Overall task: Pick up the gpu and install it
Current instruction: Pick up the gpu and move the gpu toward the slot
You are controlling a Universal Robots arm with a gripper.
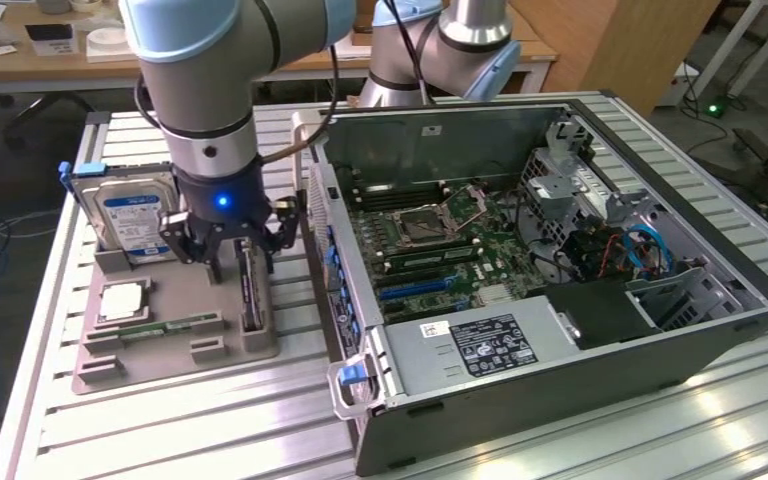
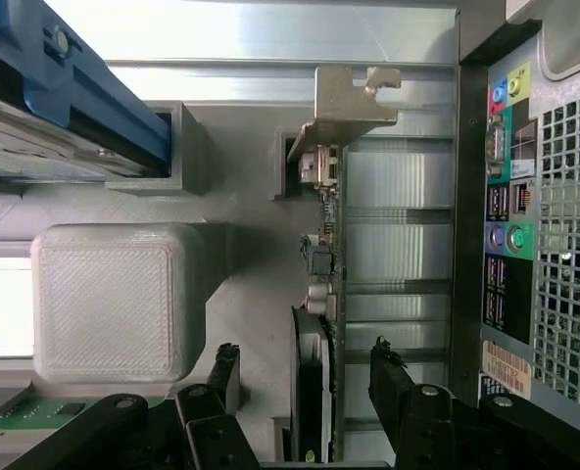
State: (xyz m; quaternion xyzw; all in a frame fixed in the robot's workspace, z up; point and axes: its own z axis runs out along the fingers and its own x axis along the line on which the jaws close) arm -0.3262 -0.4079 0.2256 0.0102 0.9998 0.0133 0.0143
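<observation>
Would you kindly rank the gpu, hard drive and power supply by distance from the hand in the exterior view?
1. gpu, directly beneath the hand.
2. hard drive, upright, exterior view's left.
3. power supply, inside the case, exterior view's right.

one gpu (image 2: 325, 266), one hard drive (image 1: 131, 215)

Gpu (image 1: 252, 300) on edge in the gray holder (image 1: 157, 365)
The thin black card stood upright on its long edge in the holder's slot, with a pale metal bracket at one end.
</observation>
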